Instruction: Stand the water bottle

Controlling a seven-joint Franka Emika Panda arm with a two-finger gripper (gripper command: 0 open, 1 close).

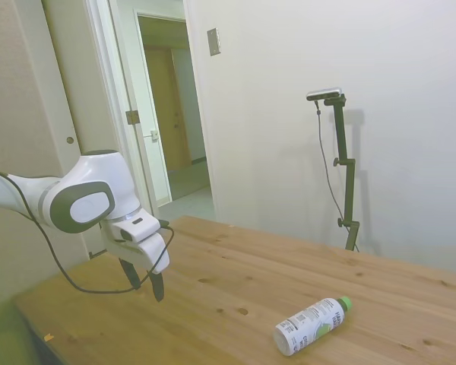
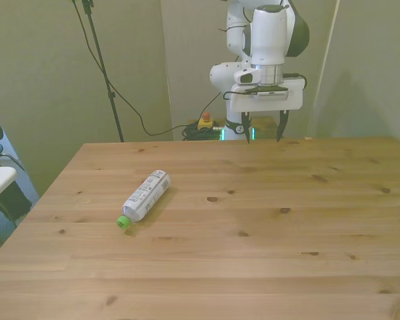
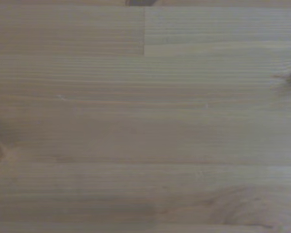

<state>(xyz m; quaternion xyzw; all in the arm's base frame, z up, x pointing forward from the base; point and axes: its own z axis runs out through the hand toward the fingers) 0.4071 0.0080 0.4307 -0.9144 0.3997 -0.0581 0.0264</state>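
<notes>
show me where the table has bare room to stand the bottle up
Nearly the whole wooden table is bare. Widest free patch: everything to the front view's right of the lying water bottle, up to the table edges. The strip along the near edge is free too. Nowhere is crowded; only the open tool hangs above the far edge.

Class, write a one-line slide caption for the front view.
Water bottle lies on its side on the wooden table, green cap toward the camera; the open gripper hangs empty above the far edge.

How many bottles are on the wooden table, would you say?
1. The water bottle lies on its side toward the front view's left of the table; nothing there could hide another.
</notes>
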